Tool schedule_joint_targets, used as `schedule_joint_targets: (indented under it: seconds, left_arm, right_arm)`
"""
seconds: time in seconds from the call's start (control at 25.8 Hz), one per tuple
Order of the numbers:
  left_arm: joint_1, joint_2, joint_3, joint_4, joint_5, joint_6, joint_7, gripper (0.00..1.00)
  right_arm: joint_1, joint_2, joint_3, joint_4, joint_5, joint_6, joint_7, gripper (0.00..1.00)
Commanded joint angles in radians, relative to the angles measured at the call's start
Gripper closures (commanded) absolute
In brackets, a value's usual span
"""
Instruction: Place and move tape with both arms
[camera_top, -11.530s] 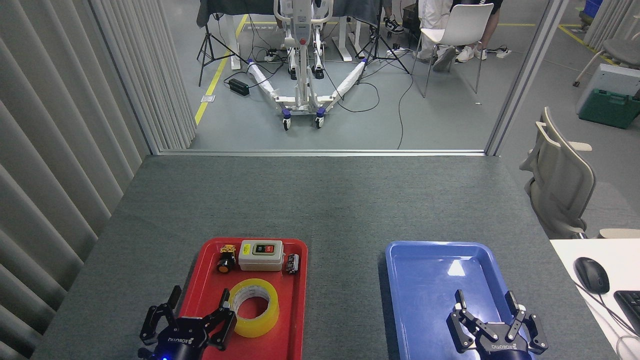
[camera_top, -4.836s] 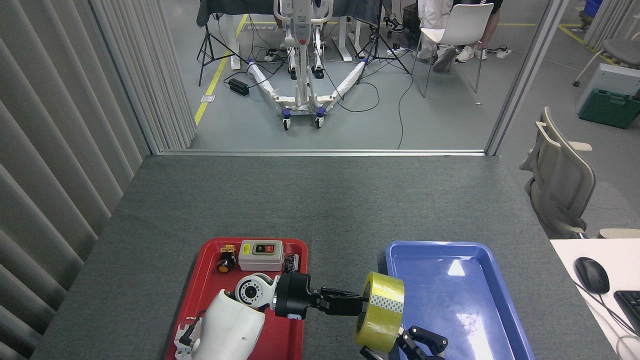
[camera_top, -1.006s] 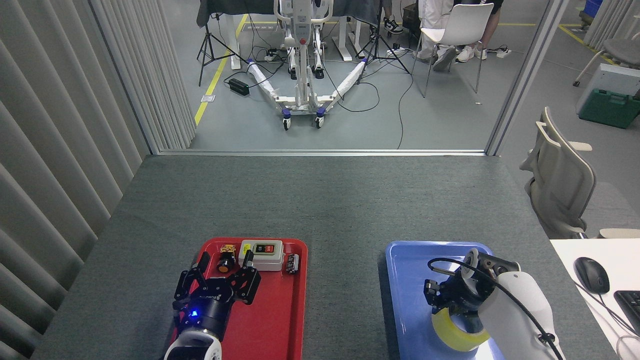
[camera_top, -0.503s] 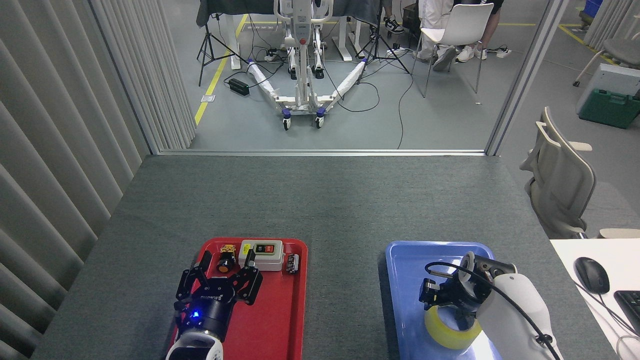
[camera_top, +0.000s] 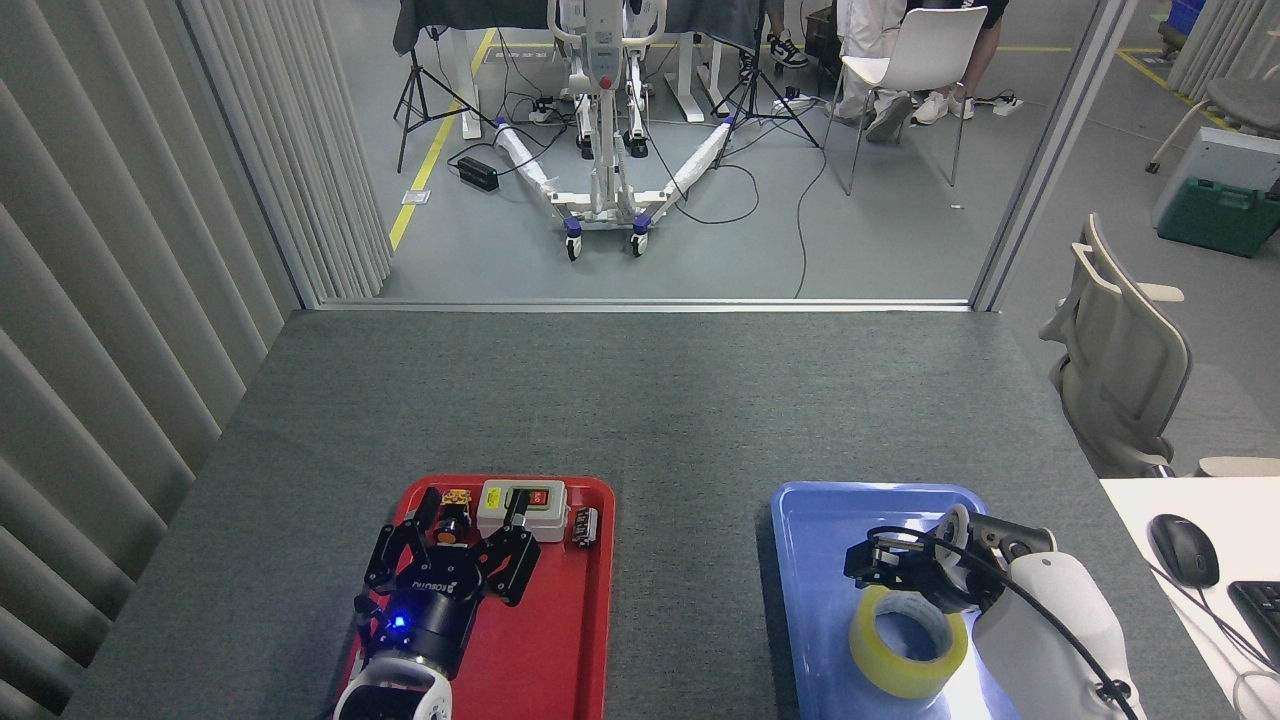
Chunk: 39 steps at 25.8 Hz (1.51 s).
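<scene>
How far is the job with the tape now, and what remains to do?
Nearly finished, it seems. Done: the tape lies flat in the blue tray, not in the red tray. In hand: nothing; the right gripper sits just above the roll's far edge, apparently off it, though whether its jaws are open is unclear. The left gripper is open above the red tray. Left: probably only pulling the arms back.

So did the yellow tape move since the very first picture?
Yes. The tape went to the right: it lay on the red tray at first, and now it lies flat in the blue tray, below the right claw.
</scene>
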Motion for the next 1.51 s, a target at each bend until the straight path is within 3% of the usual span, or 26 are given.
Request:
schedule_joint_targets:
  seconds: [0.0,0.12,0.23,0.35,0.5,0.62,0.81,0.89,0.97,1.04,1.16,1.47]
  left_arm:
    - [0.002,-0.003,0.004,-0.001,-0.003,-0.020,0.000,0.01]
    - [0.000,0.003,0.005,0.005,-0.003,-0.020,0.000,0.01]
    - [0.000,0.002,0.010,0.005,-0.005,-0.021,0.000,0.01]
    - [0.005,0.003,0.024,0.001,-0.006,-0.024,0.000,0.01]
    - [0.005,0.000,0.028,-0.001,-0.011,-0.024,0.000,0.01]
    - [0.012,0.000,0.060,-0.001,-0.012,-0.032,0.000,0.01]
    - [0.026,0.002,0.108,0.002,-0.078,-0.089,0.000,0.01]
    - [0.028,0.002,0.125,0.018,-0.218,-0.112,-0.001,0.00]
    - [0.035,-0.004,0.183,0.028,-0.446,-0.101,-0.003,0.00]
    - [0.078,-0.056,0.278,0.021,-0.566,-0.092,-0.017,0.00]
    - [0.098,-0.109,0.347,0.021,-0.560,-0.104,-0.029,0.00]
    - [0.100,-0.109,0.343,0.018,-0.491,-0.118,-0.024,0.00]
  right_arm:
    - [0.043,-0.005,-0.017,-0.073,0.003,-0.041,-0.178,0.00]
    - [0.118,-0.006,-0.077,-0.133,0.025,-0.161,-0.385,0.00]
    - [0.192,-0.008,-0.140,-0.152,0.080,-0.282,-0.667,0.00]
    - [0.243,-0.012,-0.158,-0.152,0.135,-0.311,-0.946,0.00]
    - [0.321,0.020,-0.210,-0.150,0.261,-0.314,-1.248,0.00]
    - [0.358,0.043,-0.212,-0.152,0.304,-0.314,-1.294,0.00]
    - [0.364,0.046,-0.216,-0.152,0.308,-0.314,-1.294,0.00]
    - [0.364,0.047,-0.218,-0.152,0.307,-0.313,-1.294,0.00]
    - [0.365,0.057,-0.221,-0.152,0.308,-0.313,-1.294,0.00]
    - [0.368,0.075,-0.219,-0.152,0.301,-0.314,-1.296,0.00]
    - [0.384,0.095,-0.215,-0.152,0.284,-0.331,-1.294,0.00]
    - [0.394,0.109,-0.201,-0.167,0.195,-0.389,-1.293,0.00]
